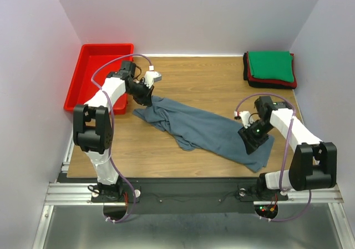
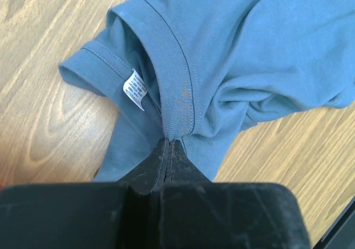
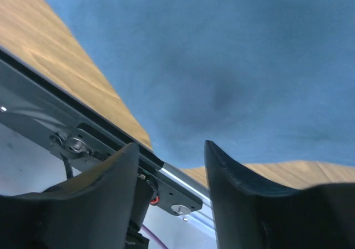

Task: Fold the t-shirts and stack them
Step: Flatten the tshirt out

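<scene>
A slate blue-grey t-shirt (image 1: 205, 130) lies crumpled and stretched across the middle of the wooden table. My left gripper (image 1: 145, 97) is shut on its collar edge at the shirt's far left end; the left wrist view shows the ribbed collar (image 2: 177, 102) pinched between the jaws and a white label (image 2: 135, 89) beside it. My right gripper (image 1: 250, 145) is open and hovers over the shirt's near right corner (image 3: 222, 66), holding nothing. A folded stack with a green shirt (image 1: 270, 66) on top of red and black ones sits at the far right.
A red plastic tray (image 1: 89, 82) stands at the far left corner of the table. The table's near metal rail (image 3: 66, 132) lies a little nearer to me than my right gripper. White walls close in the left, back and right.
</scene>
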### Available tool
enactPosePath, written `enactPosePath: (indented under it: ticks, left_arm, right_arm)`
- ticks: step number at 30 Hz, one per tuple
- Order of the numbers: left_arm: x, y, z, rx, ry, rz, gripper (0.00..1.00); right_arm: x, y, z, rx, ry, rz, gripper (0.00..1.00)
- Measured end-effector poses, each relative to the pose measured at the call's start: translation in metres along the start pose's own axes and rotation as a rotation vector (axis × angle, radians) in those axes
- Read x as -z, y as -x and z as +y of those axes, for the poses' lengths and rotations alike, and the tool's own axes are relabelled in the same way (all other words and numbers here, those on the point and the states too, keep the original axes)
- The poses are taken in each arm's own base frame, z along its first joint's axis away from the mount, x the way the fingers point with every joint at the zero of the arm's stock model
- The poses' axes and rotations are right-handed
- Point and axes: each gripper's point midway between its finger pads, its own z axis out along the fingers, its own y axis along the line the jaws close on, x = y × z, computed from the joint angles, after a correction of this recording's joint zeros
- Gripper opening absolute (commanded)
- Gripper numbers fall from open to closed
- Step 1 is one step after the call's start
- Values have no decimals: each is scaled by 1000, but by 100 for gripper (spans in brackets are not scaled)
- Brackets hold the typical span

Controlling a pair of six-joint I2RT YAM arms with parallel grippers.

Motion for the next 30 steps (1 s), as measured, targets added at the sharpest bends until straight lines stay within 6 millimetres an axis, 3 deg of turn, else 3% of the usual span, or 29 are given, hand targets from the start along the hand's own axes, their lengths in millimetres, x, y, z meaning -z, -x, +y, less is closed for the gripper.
enactPosePath:
  ticks: [6, 8, 9, 10, 12, 13, 15, 18, 23, 27, 30]
  left_arm:
    - [-3, -4, 2, 21, -8, 14, 0]
    - [-3, -7, 3, 30, -8, 19, 0]
    - [-2, -7, 3, 37, -7, 18, 0]
    - [-2, -7, 4, 42, -7, 16, 0]
    - [-1, -7, 5, 53, -7, 12, 0]
    - [0, -8, 6, 59, -7, 10, 0]
    - [3, -8, 6, 73, -11, 8, 0]
    - [8, -9, 3, 70, -27, 13, 0]
    - [24, -18, -9, 15, -39, 35, 0]
    - [44, -25, -27, -15, -30, 37, 0]
    - [45, -26, -29, -11, -29, 34, 0]
  right_arm:
    - [-22, -10, 14, 147, -32, 109, 63]
    - [-29, -15, 17, 188, -36, 151, 53]
    - [-31, -17, 18, 196, -38, 163, 53]
    - [-34, -20, 17, 212, -47, 183, 37]
    - [-39, -23, 15, 228, -61, 213, 20]
    - [-41, -23, 12, 225, -76, 226, 3]
    - [-43, -23, 6, 218, -109, 240, 1]
    - [-34, -14, 3, 227, -135, 220, 1]
    - [12, 14, 7, 296, -230, 38, 1]
    - [27, 1, 13, 328, -252, 19, 70]
    - [21, -4, 14, 319, -227, 58, 72]
